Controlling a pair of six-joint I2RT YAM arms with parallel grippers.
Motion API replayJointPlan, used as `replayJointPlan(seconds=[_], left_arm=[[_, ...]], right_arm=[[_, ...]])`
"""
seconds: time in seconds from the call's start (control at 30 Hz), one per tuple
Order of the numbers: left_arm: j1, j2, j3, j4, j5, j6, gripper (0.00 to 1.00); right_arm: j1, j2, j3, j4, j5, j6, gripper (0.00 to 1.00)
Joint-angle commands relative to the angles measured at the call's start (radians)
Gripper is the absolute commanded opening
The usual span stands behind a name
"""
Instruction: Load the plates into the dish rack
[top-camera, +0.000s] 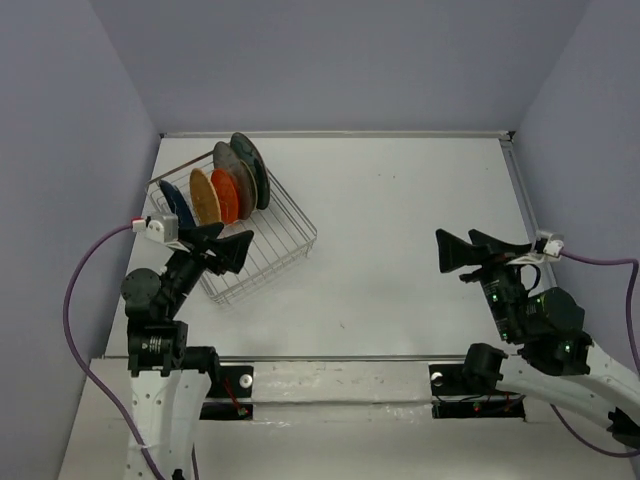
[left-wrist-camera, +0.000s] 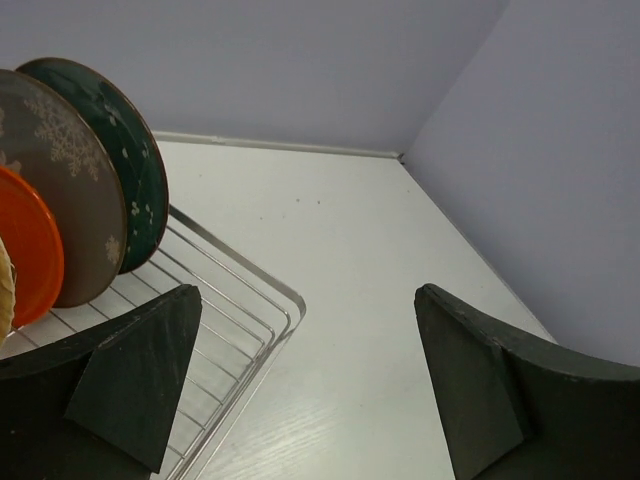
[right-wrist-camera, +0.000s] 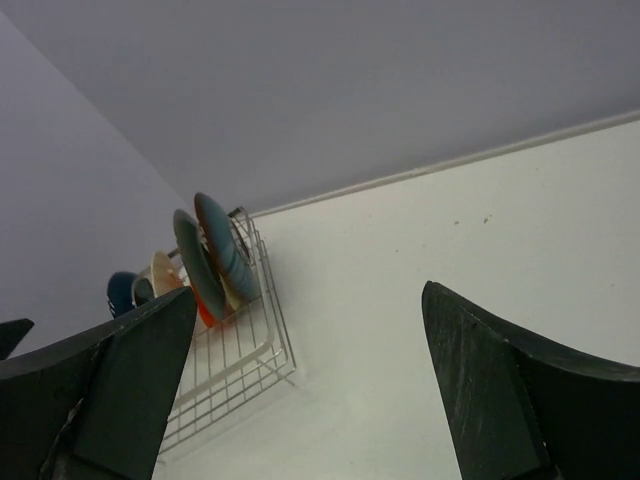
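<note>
Plates (top-camera: 228, 195) stand upright between the tines of the dish rack (top-camera: 290, 240), far left on the table (top-camera: 400, 230). Left gripper (top-camera: 240, 252) and right gripper (top-camera: 455, 242) gape wide, both empty. Loading looks complete, so draw your left arm clear without nudging the rack.

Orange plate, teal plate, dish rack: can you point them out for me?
orange plate (top-camera: 228, 196), overhead view, middle of its face.
teal plate (left-wrist-camera: 140, 185), left wrist view, its speckled face.
dish rack (top-camera: 278, 238), overhead view, bare wire floor.
</note>
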Motion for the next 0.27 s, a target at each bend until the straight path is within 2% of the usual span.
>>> replayJointPlan(seconds=[0.0, 0.23], left_arm=[[-0.063, -0.007, -0.042, 0.013, -0.007, 0.077, 0.99], [-0.089, 0.042, -0.014, -0.008, 0.023, 0.114, 0.99]], right_arm=[[-0.003, 0.062, -0.006, -0.037, 0.042, 0.032, 1.00], [-0.003, 0.183, 0.000, 0.012, 0.051, -0.016, 1.00]])
